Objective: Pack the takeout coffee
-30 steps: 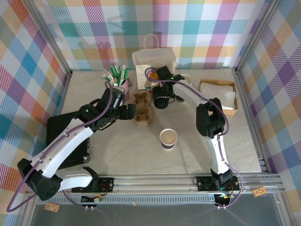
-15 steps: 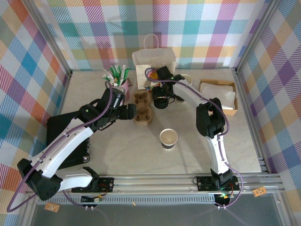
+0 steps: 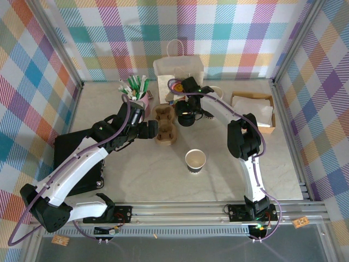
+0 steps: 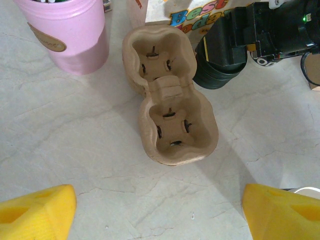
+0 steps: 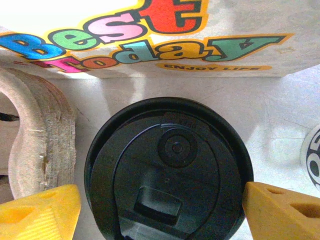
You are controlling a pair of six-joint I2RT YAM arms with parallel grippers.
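Risk of tipping: cream-and-black paper takeout coffee with round black plastic lid (image 5: 167,165), upright at 2 o'clock of brown moulded-pulp two-cup carrier (image 4: 170,92), seen from above. Right gripper (image 5: 160,210) spread astride lid; left gripper (image 4: 159,210) spread at carrier's 9 o'clock. Could topple or pop lid if pinched off-centre.

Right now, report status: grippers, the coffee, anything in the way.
Left gripper open, facing empty cup carrier. Right gripper open, straddling the takeout coffee, lid on. Carrier beside it, printed bag close behind.
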